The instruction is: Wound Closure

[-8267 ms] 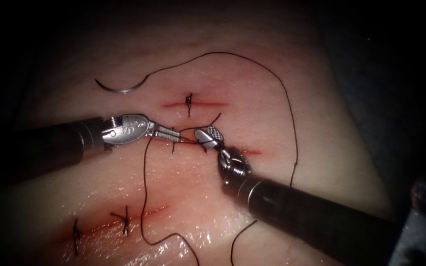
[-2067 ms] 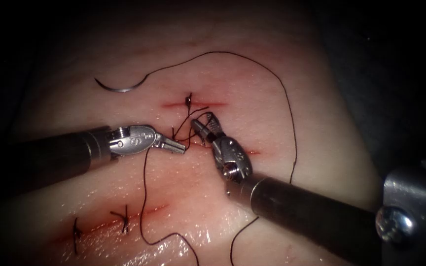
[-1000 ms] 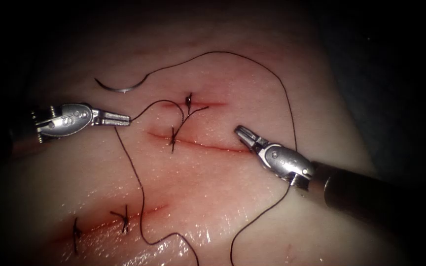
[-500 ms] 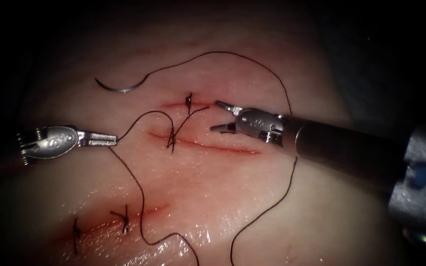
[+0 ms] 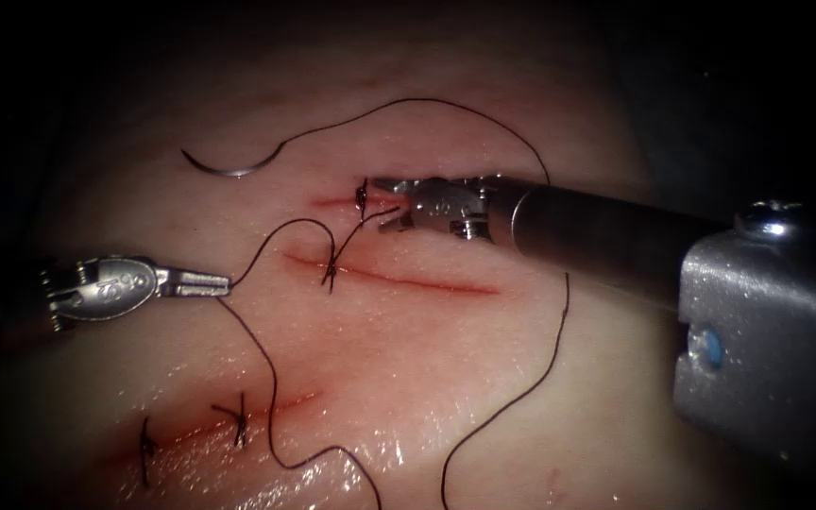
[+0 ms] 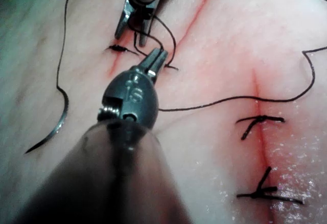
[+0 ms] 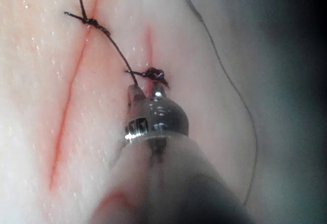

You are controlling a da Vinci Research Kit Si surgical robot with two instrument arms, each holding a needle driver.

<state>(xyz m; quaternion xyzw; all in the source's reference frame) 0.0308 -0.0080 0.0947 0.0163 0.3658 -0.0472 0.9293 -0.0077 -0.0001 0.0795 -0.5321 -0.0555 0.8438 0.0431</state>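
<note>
My left tool [image 5: 222, 280] is left of the cuts, jaws shut on the thread [image 5: 271, 236], which arcs over to a stitch [image 5: 331, 271] in the middle cut [image 5: 417, 281]. The same tool's shut tips [image 6: 156, 58] pinch the thread in the left wrist view. My right tool [image 5: 385, 203] stands open at the short upper cut [image 5: 332, 200]. It straddles the stitch's short tail beside a tied knot [image 5: 362, 194]; its jaws [image 7: 147, 91] show apart by that knot [image 7: 153, 73]. The curved needle [image 5: 233, 171] lies free on the tissue at the upper left, held by neither tool.
From the needle the long thread [image 5: 559, 246] sweeps over the top and down the right side of the tissue. A lower cut [image 5: 276, 406] carries two tied stitches [image 5: 238, 420]. Red fluid stains the cuts. The right arm's grey housing [image 5: 767, 321] stands at the right edge.
The right tool swung from the lower right up to the upper cut, opened, and moved onto the short tail. The left tool shifted down and a little left, still holding thread.
</note>
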